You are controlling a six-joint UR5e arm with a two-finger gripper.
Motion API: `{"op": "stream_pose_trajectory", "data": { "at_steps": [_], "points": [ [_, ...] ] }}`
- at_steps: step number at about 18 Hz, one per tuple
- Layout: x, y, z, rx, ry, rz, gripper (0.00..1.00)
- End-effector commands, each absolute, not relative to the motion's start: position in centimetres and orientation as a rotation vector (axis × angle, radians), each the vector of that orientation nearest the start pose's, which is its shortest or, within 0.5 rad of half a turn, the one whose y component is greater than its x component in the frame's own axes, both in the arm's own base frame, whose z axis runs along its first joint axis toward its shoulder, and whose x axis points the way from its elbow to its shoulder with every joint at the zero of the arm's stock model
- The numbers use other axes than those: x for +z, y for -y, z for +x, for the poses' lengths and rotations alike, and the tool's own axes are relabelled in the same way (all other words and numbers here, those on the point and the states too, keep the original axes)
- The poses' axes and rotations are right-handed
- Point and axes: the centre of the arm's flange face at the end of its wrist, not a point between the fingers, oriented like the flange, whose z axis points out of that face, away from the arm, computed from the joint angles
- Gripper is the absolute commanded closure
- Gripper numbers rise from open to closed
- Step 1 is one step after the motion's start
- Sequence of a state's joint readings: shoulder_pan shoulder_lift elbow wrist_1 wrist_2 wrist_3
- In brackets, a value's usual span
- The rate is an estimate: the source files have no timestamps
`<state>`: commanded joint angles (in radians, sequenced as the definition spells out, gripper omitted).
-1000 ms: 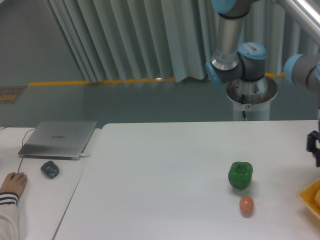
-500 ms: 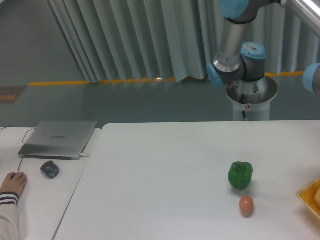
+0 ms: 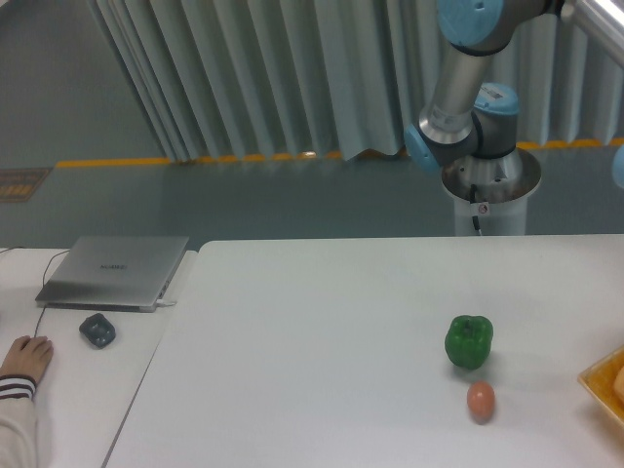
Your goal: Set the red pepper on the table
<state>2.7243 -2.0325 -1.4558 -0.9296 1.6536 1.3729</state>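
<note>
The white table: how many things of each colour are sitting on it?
Green: 1, the green pepper
Orange-pink: 1, the small egg-shaped thing
Yellow: 1, a tray cut off at the right edge
Red: 0, no red pepper shows
Total: 3 on the white table

Robot arm (image 3: 458, 78): its top and far end run off the top and right edges, so the hand is out of the picture.
Red pepper: not seen anywhere in the picture.
Yellow tray (image 3: 606, 382): only a corner shows at the right edge; what lies in it is too cut off to tell.
Worktop (image 3: 322, 341): its front and right side are cut off by the edges.
Person's hand (image 3: 24, 359): the hand and a striped cuff show at the bottom left.
Dark small thing (image 3: 97, 331): too small to tell what it is.
</note>
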Motion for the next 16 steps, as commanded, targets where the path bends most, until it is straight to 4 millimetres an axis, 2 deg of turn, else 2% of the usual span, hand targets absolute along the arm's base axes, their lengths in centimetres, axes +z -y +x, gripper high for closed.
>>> {"op": "stream_pose_trajectory", "data": {
  "at_steps": [4,8,16],
  "points": [
    [33.2,-38.3,-58.7,0.513,-0.353,-3.071,0.0],
    [33.1,-38.3,-59.0,0.52,-0.362,-3.069,0.0],
    [31.4,-38.6,-61.4,0.547,-0.394,-3.059,0.0]
  ]
}}
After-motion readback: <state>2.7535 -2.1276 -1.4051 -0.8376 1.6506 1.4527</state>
